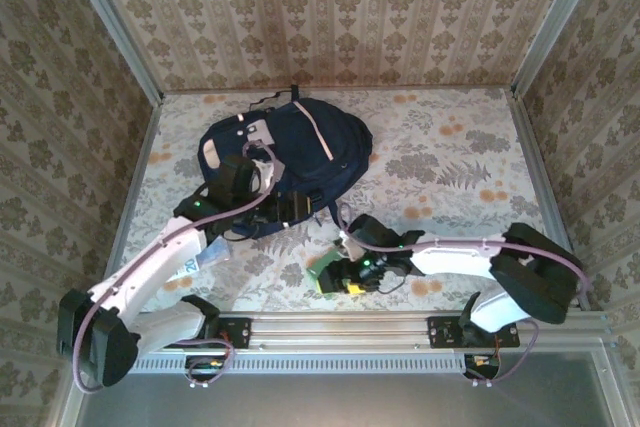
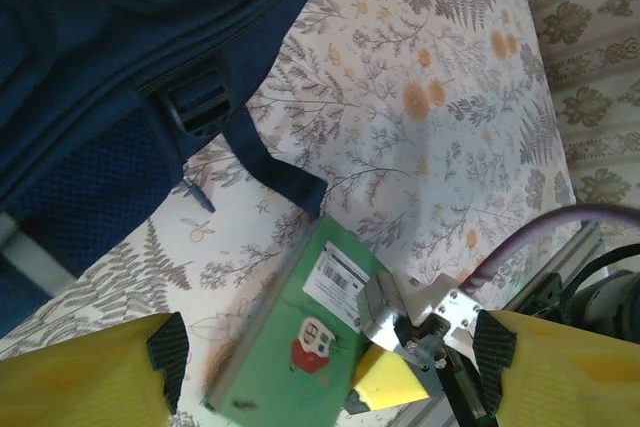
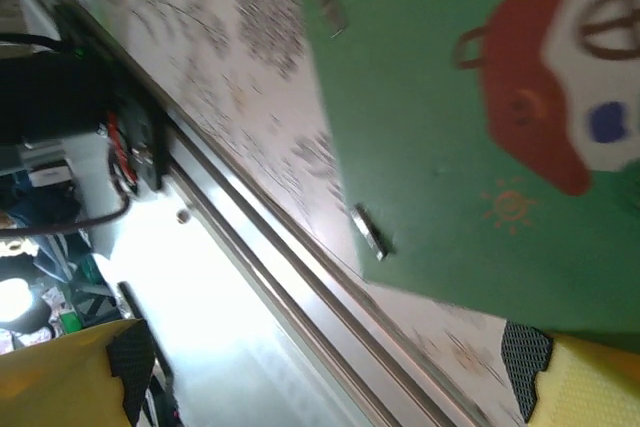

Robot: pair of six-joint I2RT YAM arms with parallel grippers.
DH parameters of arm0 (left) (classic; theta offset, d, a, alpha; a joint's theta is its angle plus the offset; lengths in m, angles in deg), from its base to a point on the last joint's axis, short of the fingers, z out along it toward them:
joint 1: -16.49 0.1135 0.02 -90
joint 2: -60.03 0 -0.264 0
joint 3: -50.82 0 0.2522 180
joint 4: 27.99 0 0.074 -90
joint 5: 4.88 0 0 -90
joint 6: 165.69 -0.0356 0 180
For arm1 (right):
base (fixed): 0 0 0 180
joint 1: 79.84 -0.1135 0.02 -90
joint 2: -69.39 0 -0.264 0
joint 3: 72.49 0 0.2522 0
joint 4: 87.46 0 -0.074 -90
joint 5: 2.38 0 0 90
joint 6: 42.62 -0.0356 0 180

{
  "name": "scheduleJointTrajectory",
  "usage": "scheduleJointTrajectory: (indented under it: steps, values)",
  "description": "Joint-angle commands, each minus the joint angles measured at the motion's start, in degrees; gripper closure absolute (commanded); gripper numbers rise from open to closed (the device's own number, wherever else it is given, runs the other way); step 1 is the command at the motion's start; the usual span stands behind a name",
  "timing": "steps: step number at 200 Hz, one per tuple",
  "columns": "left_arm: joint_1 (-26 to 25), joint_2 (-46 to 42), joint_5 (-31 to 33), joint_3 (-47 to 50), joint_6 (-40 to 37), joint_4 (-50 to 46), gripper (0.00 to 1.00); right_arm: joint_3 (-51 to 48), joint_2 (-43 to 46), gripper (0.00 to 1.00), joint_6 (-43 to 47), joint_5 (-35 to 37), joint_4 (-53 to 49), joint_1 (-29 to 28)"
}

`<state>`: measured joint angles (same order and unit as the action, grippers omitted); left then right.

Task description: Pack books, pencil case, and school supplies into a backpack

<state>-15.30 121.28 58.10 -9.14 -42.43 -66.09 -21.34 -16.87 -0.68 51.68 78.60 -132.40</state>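
Nearby, flat green book (image 3: 450,97) by wide-open right gripper (image 3: 328,362); left gripper (image 2: 330,347) open near fabric backpack (image 2: 100,47).

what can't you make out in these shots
- backpack contents and zip: top view, the left arm lies across its near-left side
- green book title: right wrist view, blurred and cut off by the top and right edges
- barcode label print: left wrist view, too small
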Motion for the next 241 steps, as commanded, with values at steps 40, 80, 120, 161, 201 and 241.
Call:
scheduleJointTrajectory:
  steps: [40, 80, 120, 161, 201, 241]
  values:
    - [-0.4, -6.5, -0.9, 9.8, 7.0, -0.9, 0.21, 7.1, 9.8, 0.07, 10.8, 0.0, -16.4, 3.1]
    - [-3.1, -6.1, -0.7, 17.2, 13.2, 3.7, 0.21, 5.2, 11.5, 0.12, 11.4, 15.0, -25.0, 14.4]
    - [-5.0, 0.2, -4.2, 23.2, 17.2, 15.2, 0.22, 5.9, 2.6, 0.14, 11.4, 10.0, -20.0, 17.2]
    - [-6.2, 6.5, -5.4, 22.8, 17.0, 20.2, 0.23, 4.6, -4.0, 0.25, 8.3, 4.2, -12.6, 17.1]
    - [-6.8, 10.6, -6.0, 22.6, 17.0, 23.5, 0.26, 2.3, -4.4, 0.37, 5.5, 0.7, -7.5, 16.2]
    - [-7.7, 14.0, -7.1, 21.9, 16.9, 25.5, 0.29, 1.7, -1.6, 0.48, 5.4, 0.2, -7.6, 16.0]
